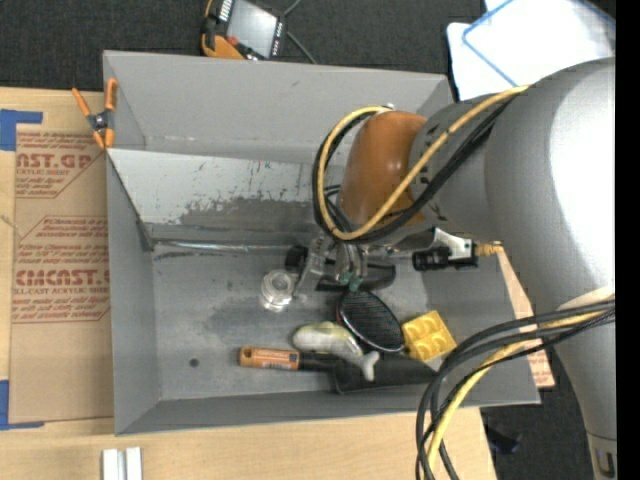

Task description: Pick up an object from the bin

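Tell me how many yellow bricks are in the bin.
1. The yellow brick lies at the lower right of the bin floor, beside the black oval brush, below and right of the gripper. The arm covers some floor, so another may be hidden.

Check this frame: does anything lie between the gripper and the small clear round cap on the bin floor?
Nothing visible does. The gripper hangs just right of the clear round cap, with no other thing seen between them. The black oval brush and the yellow block lie nearer the front wall, off that line.
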`<action>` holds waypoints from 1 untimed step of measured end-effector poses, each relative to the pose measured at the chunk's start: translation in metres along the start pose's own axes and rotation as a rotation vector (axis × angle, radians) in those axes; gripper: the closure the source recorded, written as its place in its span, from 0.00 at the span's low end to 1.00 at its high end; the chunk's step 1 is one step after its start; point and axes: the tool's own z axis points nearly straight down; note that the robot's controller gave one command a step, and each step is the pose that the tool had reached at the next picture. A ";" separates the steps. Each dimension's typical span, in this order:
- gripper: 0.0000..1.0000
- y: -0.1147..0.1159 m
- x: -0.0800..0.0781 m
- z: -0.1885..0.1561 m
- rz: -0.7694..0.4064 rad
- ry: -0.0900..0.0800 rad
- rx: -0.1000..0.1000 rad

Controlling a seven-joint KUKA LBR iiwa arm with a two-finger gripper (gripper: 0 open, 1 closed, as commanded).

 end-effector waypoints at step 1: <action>1.00 0.000 0.001 -0.009 0.000 0.003 0.001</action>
